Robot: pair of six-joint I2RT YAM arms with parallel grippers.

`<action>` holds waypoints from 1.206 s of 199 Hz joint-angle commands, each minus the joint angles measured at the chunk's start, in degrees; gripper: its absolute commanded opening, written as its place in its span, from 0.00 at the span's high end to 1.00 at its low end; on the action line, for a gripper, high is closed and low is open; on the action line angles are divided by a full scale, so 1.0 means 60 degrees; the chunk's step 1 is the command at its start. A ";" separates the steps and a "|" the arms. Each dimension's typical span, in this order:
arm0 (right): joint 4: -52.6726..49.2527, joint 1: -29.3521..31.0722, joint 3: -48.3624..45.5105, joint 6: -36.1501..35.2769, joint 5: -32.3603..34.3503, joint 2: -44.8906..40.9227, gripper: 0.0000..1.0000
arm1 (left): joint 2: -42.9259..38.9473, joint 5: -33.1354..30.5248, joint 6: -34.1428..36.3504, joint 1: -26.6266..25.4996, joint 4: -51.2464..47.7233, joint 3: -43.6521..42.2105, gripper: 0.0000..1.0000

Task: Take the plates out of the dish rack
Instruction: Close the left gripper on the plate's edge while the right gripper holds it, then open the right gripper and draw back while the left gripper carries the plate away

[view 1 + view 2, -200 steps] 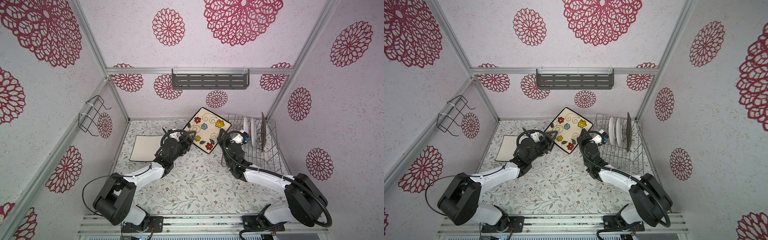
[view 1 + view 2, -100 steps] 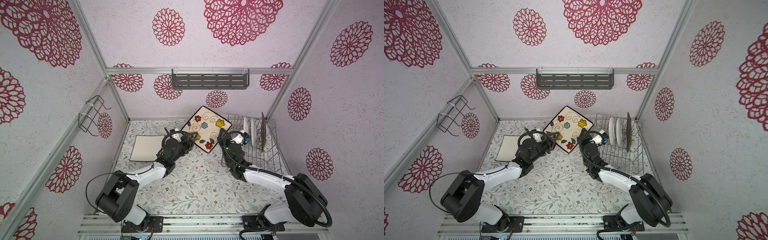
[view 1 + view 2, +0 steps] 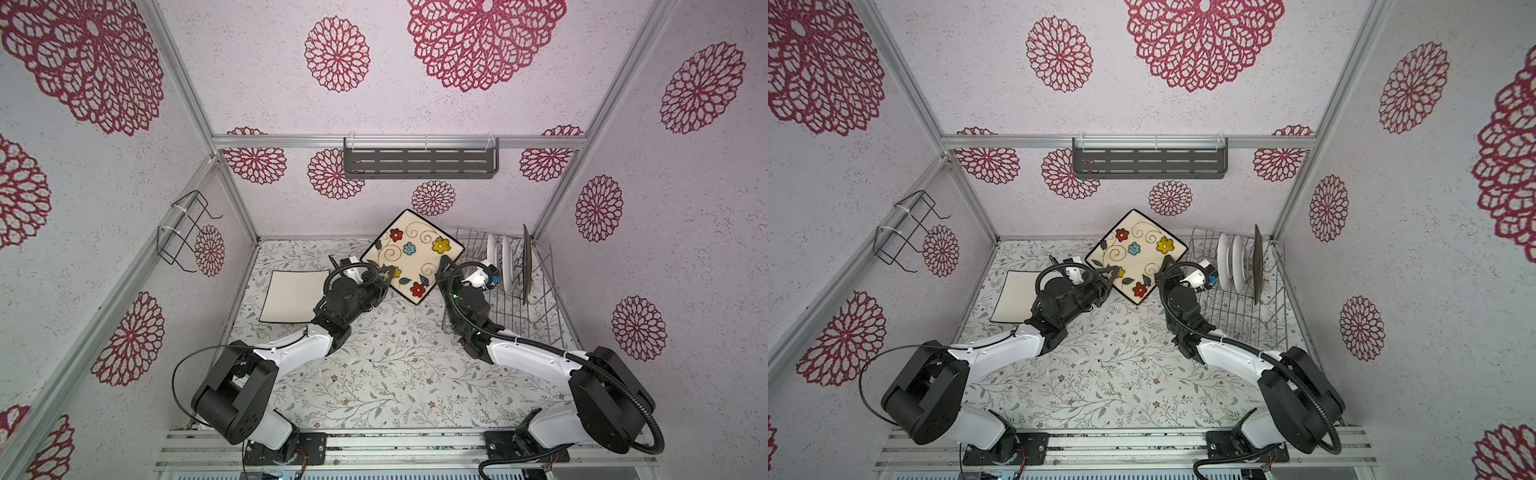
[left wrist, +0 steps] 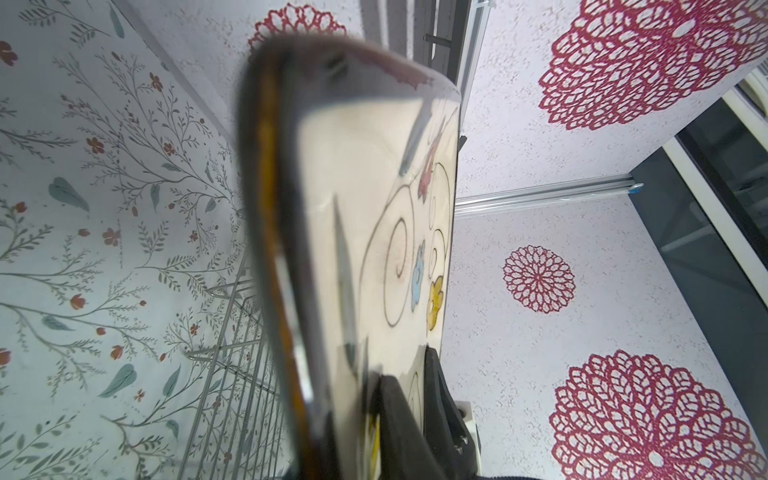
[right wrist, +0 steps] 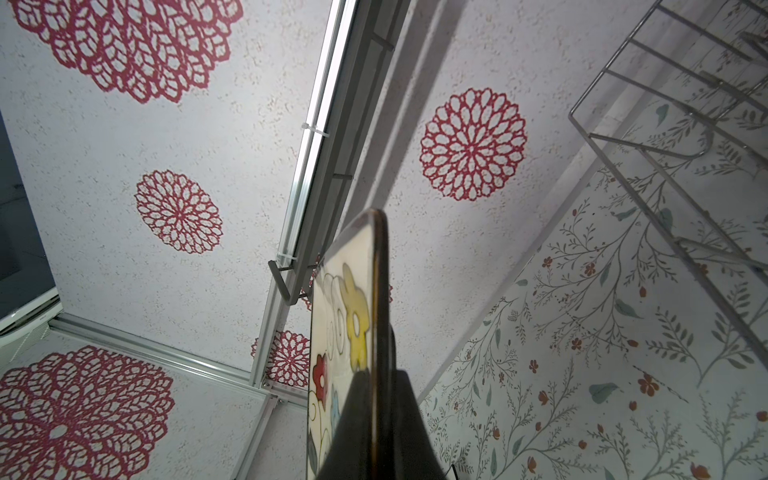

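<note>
White walls (image 3: 395,104) printed with red rosettes enclose the bench (image 3: 374,374) with its leafy sprig cloth, and over its far middle we see the cream square plate with coloured flowers (image 3: 415,249) held tilted in the air, just beside the silver wire dish rack (image 3: 540,316) on the right. Our left pincer (image 3: 388,273) is closing on the plate's lower left rim and our right pincer (image 3: 444,266) is clamped on its lower right rim. In the rack stand two round white plates (image 3: 506,266) and a dark plate (image 3: 527,266) on edge, while a plain white square plate (image 3: 291,295) lies flat on the bench at the left.
</note>
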 commanded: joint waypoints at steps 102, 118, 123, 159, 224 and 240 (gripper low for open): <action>0.0062 -0.0240 0.0675 0.0472 -0.1021 -0.1062 0.83 | -0.0488 -0.0540 0.0019 0.0008 0.0856 -0.0397 1.00; 0.0217 -0.0297 0.0494 0.0579 -0.1106 -0.1082 0.76 | -0.0484 -0.0514 -0.0182 0.0068 0.1195 -0.0478 1.00; 0.0268 -0.0313 0.0453 0.0605 -0.1124 -0.1091 0.73 | -0.0492 -0.0492 -0.0223 0.0087 0.1265 -0.0491 1.00; 0.0270 -0.0456 0.0293 0.0776 -0.1327 -0.1111 0.58 | -0.0639 -0.0410 -0.0336 0.0272 0.1282 -0.0413 1.00; 0.0340 -0.0793 0.0038 0.1190 -0.1745 -0.1126 0.36 | -0.1110 -0.0351 -0.0307 0.0789 0.0993 -0.0376 1.00; 0.0403 -0.0876 -0.0036 0.1322 -0.1859 -0.1094 0.35 | -0.1195 -0.0336 -0.0321 0.0954 0.0951 -0.0376 1.00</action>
